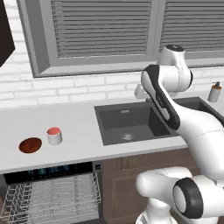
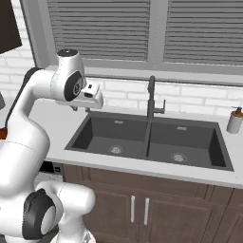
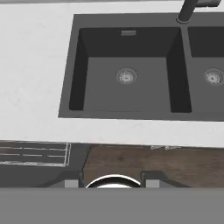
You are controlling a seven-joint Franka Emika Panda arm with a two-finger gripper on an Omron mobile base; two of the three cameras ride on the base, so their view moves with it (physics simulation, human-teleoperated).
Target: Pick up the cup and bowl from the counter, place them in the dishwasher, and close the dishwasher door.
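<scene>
Cup: we found the cup [image 1: 54, 135] upright on the counter [image 1: 78, 124], left of the sink [image 1: 131, 122] and just beside the bowl [image 1: 30, 145], apart from it.
Bowl: it lay flat near the counter's front edge, above the open dishwasher [image 1: 52, 192].
Dishwasher: its wire rack [image 1: 48, 197] stood exposed and we judged it ready to receive both pieces.
Gripper: we saw the gripper [image 2: 90, 97] hanging over the counter by the sink's left basin, well apart from both dishes; we could not tell whether its fingers were apart or together.
Handling, cup: we judged it light, rigid and smooth; a grasp across its sides or over the rim should hold.
Handling, bowl: shallow and wide, so we judged a pinch on the rim the only workable hold, with some risk of slipping.
</scene>
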